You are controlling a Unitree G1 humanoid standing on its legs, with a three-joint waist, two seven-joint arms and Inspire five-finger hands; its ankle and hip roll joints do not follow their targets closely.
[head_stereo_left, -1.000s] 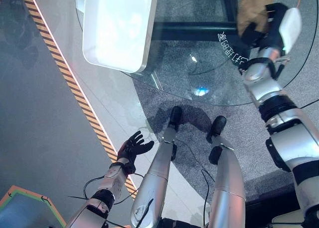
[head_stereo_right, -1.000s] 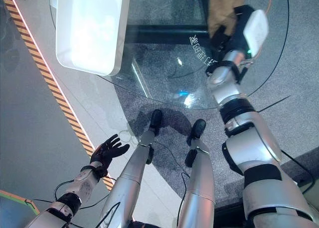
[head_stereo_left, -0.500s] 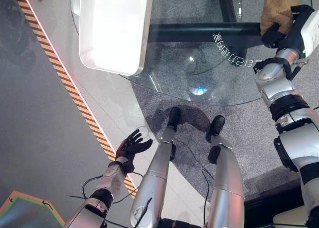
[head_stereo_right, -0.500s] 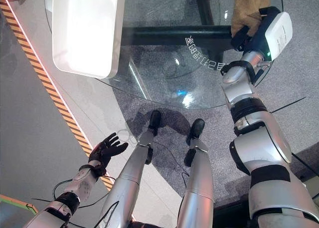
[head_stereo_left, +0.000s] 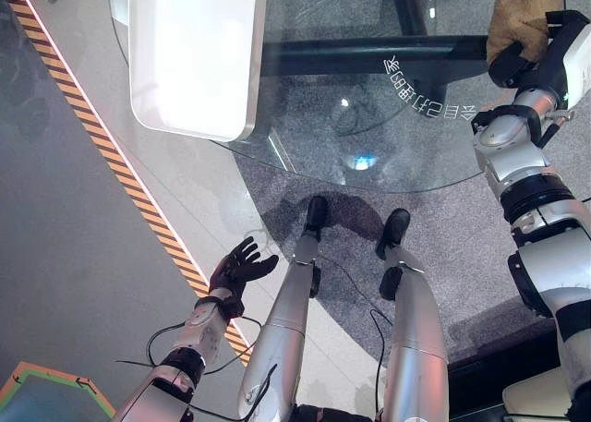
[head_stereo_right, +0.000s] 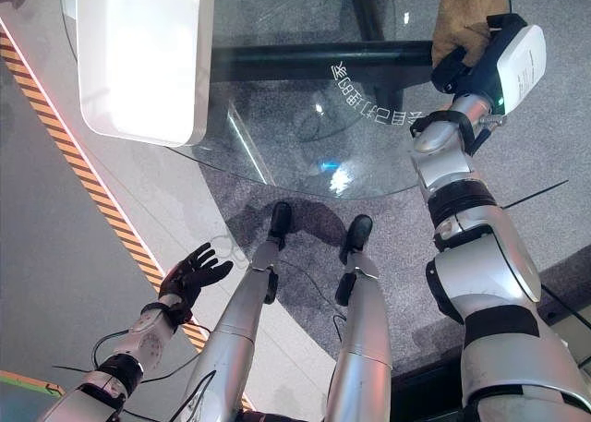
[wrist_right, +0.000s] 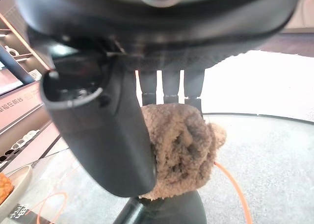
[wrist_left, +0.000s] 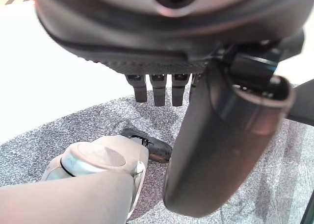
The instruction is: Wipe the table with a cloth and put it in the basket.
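Tan fleecy cloth point(head_stereo_right: 464, 14) has shifted with our right robot hand point(head_stereo_right: 460, 64) toward the far right rim of the round desk point(head_stereo_left: 305, 140), so we judge wiping under way (no basket seen yet). That robot hand stays curled round the cloth, arm stretched forward; our left robot hand point(head_stereo_left: 239, 269) hangs low, fingers relaxed.

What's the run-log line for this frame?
phase: wiping | right hand: shut on cloth, on glass table | left hand: open, idle, low by table

Showroom, glass table point(head_stereo_left: 369, 117), display shelves point(wrist_right: 19, 111), striped floor tape point(head_stereo_left: 138, 200)
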